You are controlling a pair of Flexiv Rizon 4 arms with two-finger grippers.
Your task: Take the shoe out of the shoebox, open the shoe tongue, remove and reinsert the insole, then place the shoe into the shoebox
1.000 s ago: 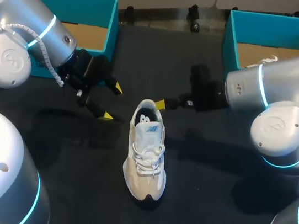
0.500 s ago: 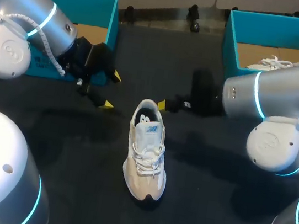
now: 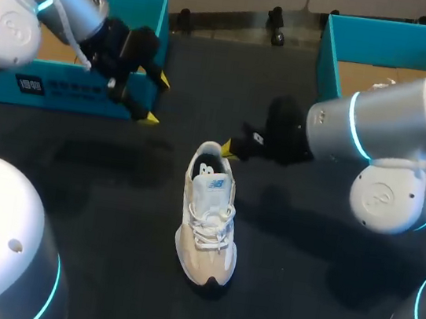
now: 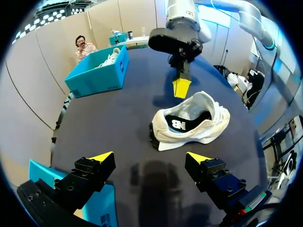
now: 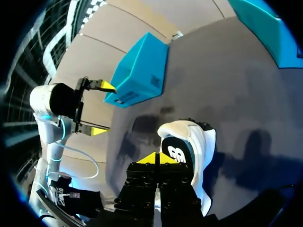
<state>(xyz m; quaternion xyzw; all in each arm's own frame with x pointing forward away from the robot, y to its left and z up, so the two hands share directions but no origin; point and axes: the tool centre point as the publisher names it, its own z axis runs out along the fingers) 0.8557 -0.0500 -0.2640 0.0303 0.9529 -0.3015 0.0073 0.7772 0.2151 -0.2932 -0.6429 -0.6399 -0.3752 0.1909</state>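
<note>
A white and beige sneaker (image 3: 209,214) stands upright on the dark table, heel toward the back and its tongue with the blue label showing. My right gripper (image 3: 228,147) is shut and empty, its yellow tips just behind the heel collar. In the right wrist view the gripper (image 5: 156,159) hovers over the shoe's opening (image 5: 182,153). My left gripper (image 3: 156,98) hangs open and empty to the shoe's back left, in front of the left teal shoebox (image 3: 159,21). In the left wrist view the shoe (image 4: 191,125) lies well ahead of the open gripper (image 4: 150,157).
A second teal shoebox (image 3: 329,53) at the back right holds another white shoe (image 3: 377,86), mostly hidden by my right arm. The left box shows a bare cardboard floor. Bare tabletop lies in front of the sneaker and at both its sides.
My left gripper, still open, has moved back and up, away from the shoe toward the left box. The right arm's elbow has swung up and left; its shut tips stayed by the heel.
</note>
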